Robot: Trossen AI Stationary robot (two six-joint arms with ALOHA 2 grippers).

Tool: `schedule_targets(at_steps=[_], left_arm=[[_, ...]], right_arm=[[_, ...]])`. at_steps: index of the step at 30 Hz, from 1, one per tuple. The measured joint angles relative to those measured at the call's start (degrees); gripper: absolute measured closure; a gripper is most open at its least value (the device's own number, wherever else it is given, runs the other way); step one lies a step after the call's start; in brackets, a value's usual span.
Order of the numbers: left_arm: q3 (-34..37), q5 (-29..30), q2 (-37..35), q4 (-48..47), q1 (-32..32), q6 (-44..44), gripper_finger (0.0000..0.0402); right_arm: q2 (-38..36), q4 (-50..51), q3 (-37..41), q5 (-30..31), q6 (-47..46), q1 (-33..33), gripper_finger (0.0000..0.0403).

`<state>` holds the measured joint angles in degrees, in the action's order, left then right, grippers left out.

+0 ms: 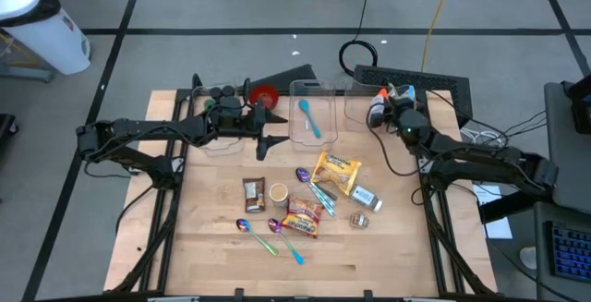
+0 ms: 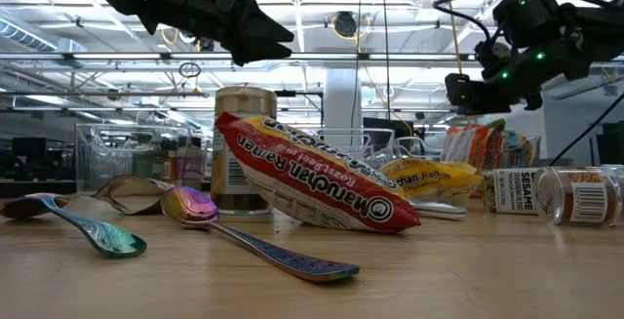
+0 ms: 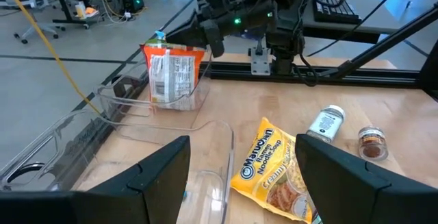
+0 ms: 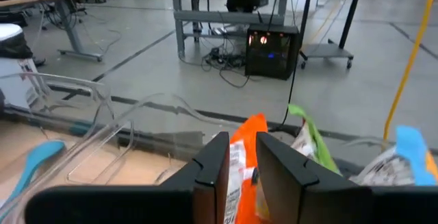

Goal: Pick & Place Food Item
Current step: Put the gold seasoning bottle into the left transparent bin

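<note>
An orange food packet [image 3: 171, 73] stands upright in the clear bin at the table's far right [image 3: 130, 118], its lower end on the bin's floor. My right gripper [image 4: 243, 159] hangs level at the packet's top [image 4: 241, 136], its fingers a narrow gap apart, with the packet's printed face showing in that gap. In the high view the gripper [image 1: 379, 110] is over that bin. My left gripper [image 3: 243, 176] hovers open and empty by the middle bin [image 1: 312, 117], above the table. My right gripper: I cannot tell whether its fingertips [image 4: 217, 148] touch the packet's top edge. The packet's flat face shows just past the fingers, and it stands on the bin floor.
On the table lie a yellow ramen packet [image 1: 335, 173], a red ramen packet [image 1: 303, 217], a brown packet [image 1: 253, 193], a lidded jar [image 1: 277, 192], a sesame bottle [image 1: 365, 198], a spice jar [image 1: 358, 220] and several spoons. A blue spoon [image 1: 309, 117] lies in the middle bin.
</note>
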<state>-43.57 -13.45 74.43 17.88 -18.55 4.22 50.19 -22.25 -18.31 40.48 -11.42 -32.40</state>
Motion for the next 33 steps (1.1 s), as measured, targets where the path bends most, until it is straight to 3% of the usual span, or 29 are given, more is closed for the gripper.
schedule_targets(at_steps=[7,16,20,26,33], left_arm=[[0.00,0.04,0.00,0.03,0.00,1.75,0.0128],[0.00,2.74,0.02,1.90,0.00,1.62,0.0128],[0.00,3.02,0.02,1.89,0.00,1.14,0.0128],[0.00,3.02,0.02,1.91,0.00,1.56,0.0128],[0.00,3.02,0.02,1.85,0.00,1.45,0.0128]], right_arm=[[-4.24,-0.98,0.00,-2.42,3.62,1.86,0.0334],[-6.32,-10.05,0.00,-32.53,5.91,6.19,0.0334],[-6.15,-9.62,0.00,-40.67,3.09,8.13,0.0334],[-4.18,-12.18,1.76,-46.52,1.23,13.10,0.0334],[-0.52,-27.64,7.12,-46.55,8.57,20.67,0.0334]])
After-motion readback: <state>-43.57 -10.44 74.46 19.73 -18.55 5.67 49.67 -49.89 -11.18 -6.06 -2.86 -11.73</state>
